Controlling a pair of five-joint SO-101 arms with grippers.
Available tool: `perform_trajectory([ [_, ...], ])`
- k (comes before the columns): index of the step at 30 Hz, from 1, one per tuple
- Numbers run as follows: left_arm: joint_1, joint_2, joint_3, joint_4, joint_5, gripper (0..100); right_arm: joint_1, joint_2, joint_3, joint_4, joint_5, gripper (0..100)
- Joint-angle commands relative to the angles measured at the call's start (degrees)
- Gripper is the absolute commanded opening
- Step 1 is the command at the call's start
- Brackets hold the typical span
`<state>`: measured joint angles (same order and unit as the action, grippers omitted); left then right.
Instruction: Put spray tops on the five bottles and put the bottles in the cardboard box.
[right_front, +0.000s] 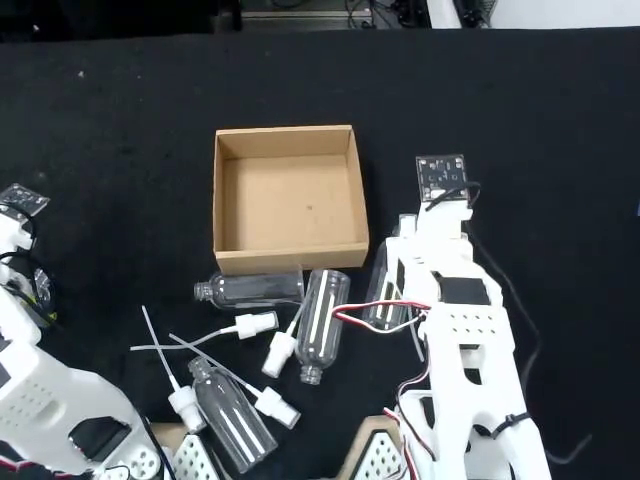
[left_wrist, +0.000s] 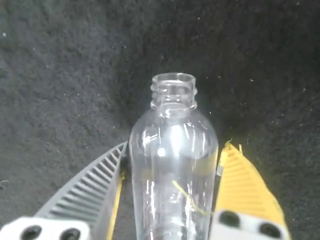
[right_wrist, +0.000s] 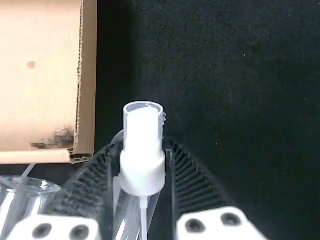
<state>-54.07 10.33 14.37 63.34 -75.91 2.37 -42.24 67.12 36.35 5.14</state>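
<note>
Capping step: left fingers (left_wrist: 245, 185) are open around a clear uncapped plastic bottle (left_wrist: 172, 160), right fingers (right_wrist: 192, 185) pinch a white spray top (right_wrist: 143, 150); next, grip bottle, then align top over neck.

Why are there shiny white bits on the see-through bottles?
Left wrist view: small bright glints on the bottle between the open fingers, light bouncing off its clear plastic. High view: long white streaks along a lying bottle, probably reflected lights from above. Right wrist view: the white spray top looks evenly lit, without glints.
</note>
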Motion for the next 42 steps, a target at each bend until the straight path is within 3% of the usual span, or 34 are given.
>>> perform_trajectory([
  [1,0.6,-1.0,-2.7,0.4,0.6,20,1.2,-2.6,-0.3,-1.0,-0.2,1.0],
  [5,0.7,-1.2,0.0,0.0,0.6,2,1.3,-2.6,-0.7,-0.9,-0.2,1.0],
  [7,0.7,-1.6,0.1,0.4,0.6,7,1.3,-3.0,-1.0,-0.9,-0.1,1.0],
  [11,0.7,-2.5,-0.6,0.5,1.6,3,2.6,-9.4,-2.1,3.4,-0.1,1.0],
  [16,3.9,-12.8,-3.6,5.5,11.9,3,6.9,-22.9,-8.7,14.7,-0.5,1.0],
  [19,8.9,-22.4,-2.9,10.0,17.5,3,7.4,-29.1,-12.8,18.5,-1.8,1.0],
  [22,15.3,-32.6,-0.9,10.1,28.2,3,7.1,-31.0,-17.5,20.8,-4.7,1.0],
  [26,26.1,-45.4,1.1,10.3,43.1,3,7.0,-27.1,-25.1,22.2,-7.7,1.0],
  [31,40.7,-56.9,3.8,9.2,56.6,3,4.7,-20.1,-36.1,22.2,-13.7,1.0],
  [36,50.8,-65.8,13.3,-1.1,65.8,3,-2.7,-16.4,-44.9,22.1,-17.8,1.0],
  [42,57.6,-76.4,27.8,-14.9,70.0,3,-10.3,-16.2,-49.5,17.8,-17.9,1.1],
])
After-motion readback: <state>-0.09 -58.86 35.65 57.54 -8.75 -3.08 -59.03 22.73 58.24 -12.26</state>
